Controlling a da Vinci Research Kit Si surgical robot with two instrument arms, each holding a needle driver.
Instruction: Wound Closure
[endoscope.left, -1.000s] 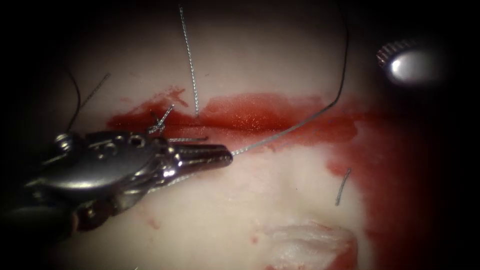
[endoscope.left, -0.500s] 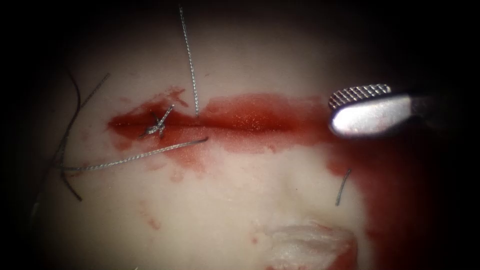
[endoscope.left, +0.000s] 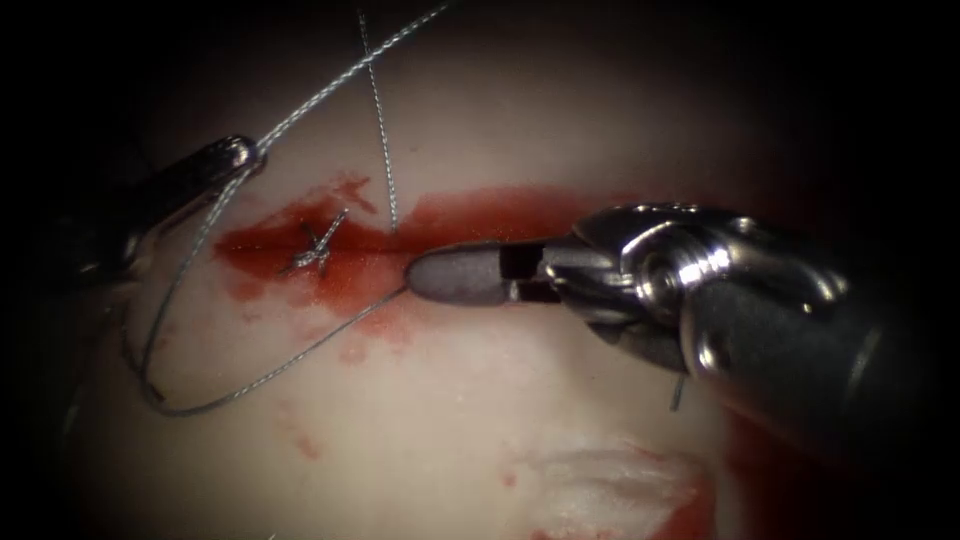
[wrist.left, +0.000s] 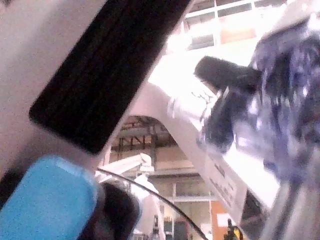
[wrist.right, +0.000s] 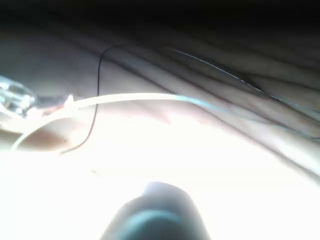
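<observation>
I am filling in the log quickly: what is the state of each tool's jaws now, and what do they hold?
Left tool: shut on the thread, left of the cut.
Right tool: shut on nothing, at the cut.
Needle: I cannot place it.

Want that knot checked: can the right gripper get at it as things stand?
Probably yes: the right gripper lies just right of the knot along the cut, with nothing between. It seems shut on nothing; only the left gripper holds the thread.
</observation>
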